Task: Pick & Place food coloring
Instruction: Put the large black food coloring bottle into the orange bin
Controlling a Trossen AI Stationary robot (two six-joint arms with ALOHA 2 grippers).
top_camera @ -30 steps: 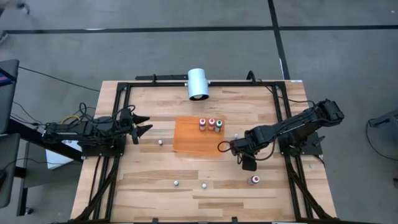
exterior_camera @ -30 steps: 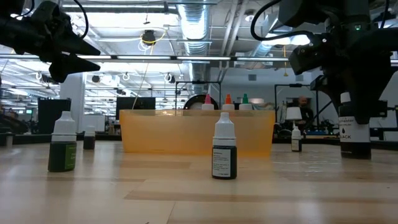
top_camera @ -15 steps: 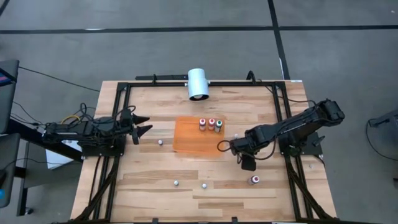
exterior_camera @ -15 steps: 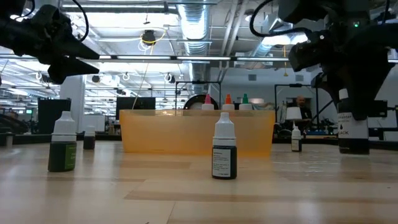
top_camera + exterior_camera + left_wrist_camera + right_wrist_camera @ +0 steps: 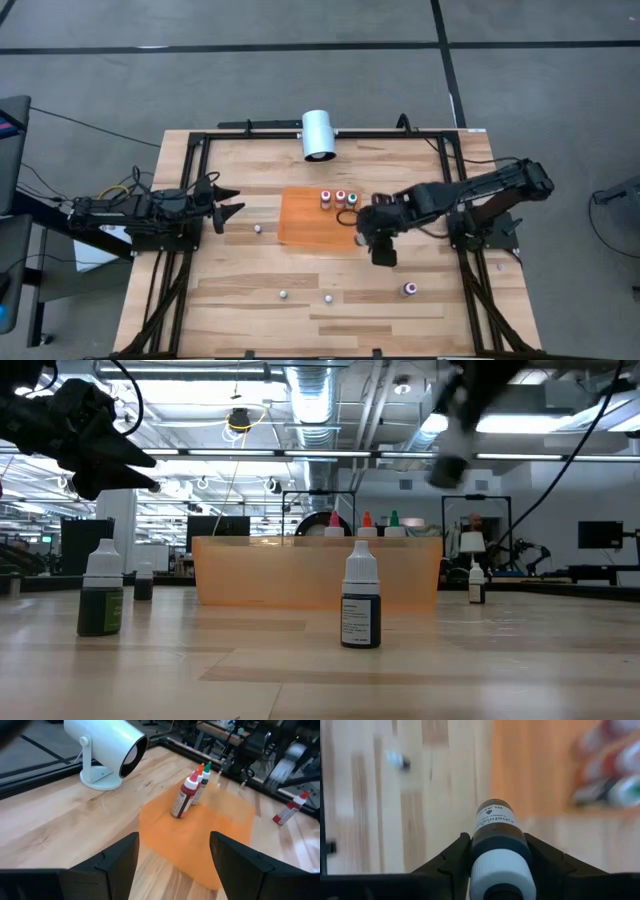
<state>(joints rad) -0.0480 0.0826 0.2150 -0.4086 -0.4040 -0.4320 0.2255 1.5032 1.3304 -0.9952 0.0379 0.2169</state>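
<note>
Right gripper (image 5: 495,852) is clamped on a black food coloring bottle (image 5: 496,832), carried toward the orange tray (image 5: 305,225). Lowering upright inside it is called for next.

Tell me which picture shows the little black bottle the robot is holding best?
The right wrist view: the black bottle fills the middle, squeezed between the right gripper's fingers, label readable. The high view hides it under the arm by the orange tray. The low view shows only a blur. The left wrist view doesn't show it clearly.
</note>
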